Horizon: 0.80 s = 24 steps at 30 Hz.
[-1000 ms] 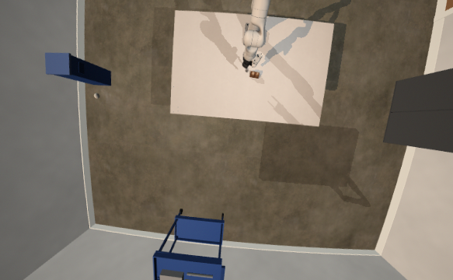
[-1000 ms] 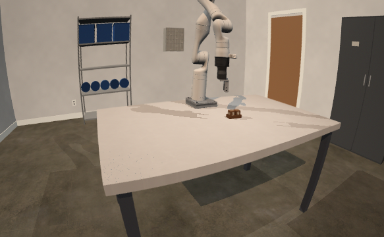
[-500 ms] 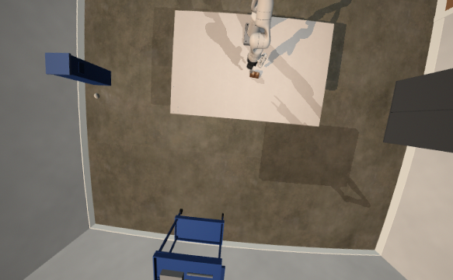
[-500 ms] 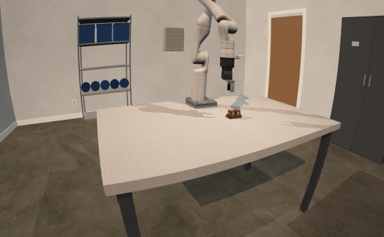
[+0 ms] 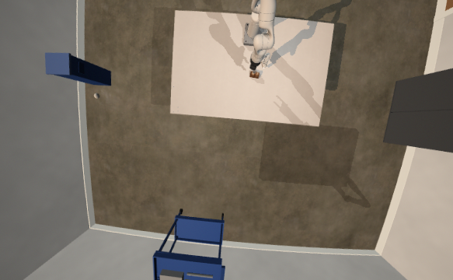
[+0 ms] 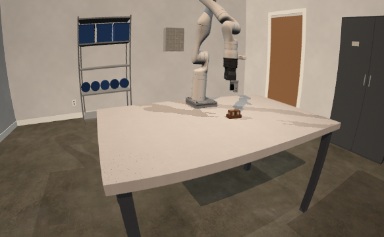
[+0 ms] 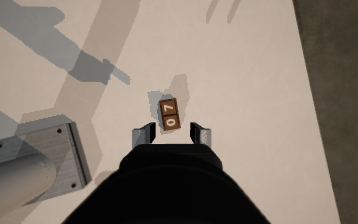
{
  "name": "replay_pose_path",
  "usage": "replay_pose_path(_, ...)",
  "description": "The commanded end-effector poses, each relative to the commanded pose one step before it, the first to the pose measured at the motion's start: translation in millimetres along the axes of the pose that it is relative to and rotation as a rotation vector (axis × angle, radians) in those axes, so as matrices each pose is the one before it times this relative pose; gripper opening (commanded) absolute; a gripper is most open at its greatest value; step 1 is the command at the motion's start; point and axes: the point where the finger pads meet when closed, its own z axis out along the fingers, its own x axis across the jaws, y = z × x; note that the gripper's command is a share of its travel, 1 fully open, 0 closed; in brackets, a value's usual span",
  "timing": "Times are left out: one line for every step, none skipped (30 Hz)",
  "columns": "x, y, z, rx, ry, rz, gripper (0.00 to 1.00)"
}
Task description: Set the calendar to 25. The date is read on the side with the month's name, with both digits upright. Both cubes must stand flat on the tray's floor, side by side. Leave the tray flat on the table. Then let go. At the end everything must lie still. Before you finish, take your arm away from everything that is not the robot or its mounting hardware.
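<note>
Two brown cubes sit side by side in a small brown tray (image 6: 234,116) on the table. In the wrist view, the top of one cube (image 7: 168,107) shows a 7 and the top of the other cube (image 7: 171,122) shows a 0. Light marks show on the cubes' sides in the exterior view, too small to read; the month's name cannot be made out. My gripper (image 6: 234,87) (image 7: 173,129) is open and empty. It points down and hangs above the tray, a little toward the robot's base.
The robot's base plate (image 6: 201,103) (image 7: 55,160) is bolted at the table's back. The white table (image 5: 210,78) (image 6: 178,145) has its right edge far from the tray in the wrist view. A shelf, a door and a dark cabinet (image 6: 359,99) stand beyond the table.
</note>
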Motion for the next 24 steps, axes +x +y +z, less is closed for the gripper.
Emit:
replay_pose_path(-1.84,-6.91,0.11,0.00195,-0.00042,-0.02524,1.00)
replay_pose_path(0.00,0.00,0.00,0.00000,0.00000,0.00000,1.00)
replay_pose_path(0.00,0.00,0.00,0.00000,0.00000,0.00000,1.00)
replay_pose_path(0.00,0.00,0.00,0.00000,0.00000,0.00000,1.00)
replay_pose_path(0.00,0.00,0.00,0.00000,0.00000,0.00000,1.00)
replay_pose_path(-3.16,-8.73,0.52,0.00040,-0.00098,-0.04663,1.00)
replay_pose_path(0.00,0.00,0.00,0.00000,0.00000,0.00000,1.00)
replay_pose_path(0.00,0.00,0.00,0.00000,0.00000,0.00000,1.00)
replay_pose_path(0.00,0.00,0.00,0.00000,0.00000,0.00000,1.00)
replay_pose_path(0.00,0.00,0.00,0.00000,0.00000,0.00000,1.00)
replay_pose_path(0.00,0.00,0.00,0.00000,0.00000,0.00000,1.00)
replay_pose_path(-2.28,-6.77,0.39,0.00037,-0.00072,-0.03586,1.00)
replay_pose_path(0.00,0.00,0.00,0.00000,0.00000,0.00000,1.00)
replay_pose_path(0.00,0.00,0.00,0.00000,0.00000,0.00000,1.00)
replay_pose_path(0.00,0.00,0.00,0.00000,0.00000,0.00000,1.00)
replay_pose_path(0.00,0.00,0.00,0.00000,0.00000,0.00000,1.00)
replay_pose_path(0.00,0.00,0.00,0.00000,0.00000,0.00000,1.00)
replay_pose_path(-1.55,-4.89,0.28,0.00030,-0.00050,-0.02574,1.00)
replay_pose_path(0.00,0.00,0.00,0.00000,0.00000,0.00000,1.00)
replay_pose_path(0.00,0.00,0.00,0.00000,0.00000,0.00000,1.00)
replay_pose_path(0.00,0.00,0.00,0.00000,0.00000,0.00000,1.00)
replay_pose_path(0.00,0.00,0.00,0.00000,0.00000,0.00000,1.00)
replay_pose_path(-0.96,-3.18,0.18,0.00021,-0.00031,-0.01668,1.00)
replay_pose_path(0.00,0.00,0.00,0.00000,0.00000,0.00000,1.00)
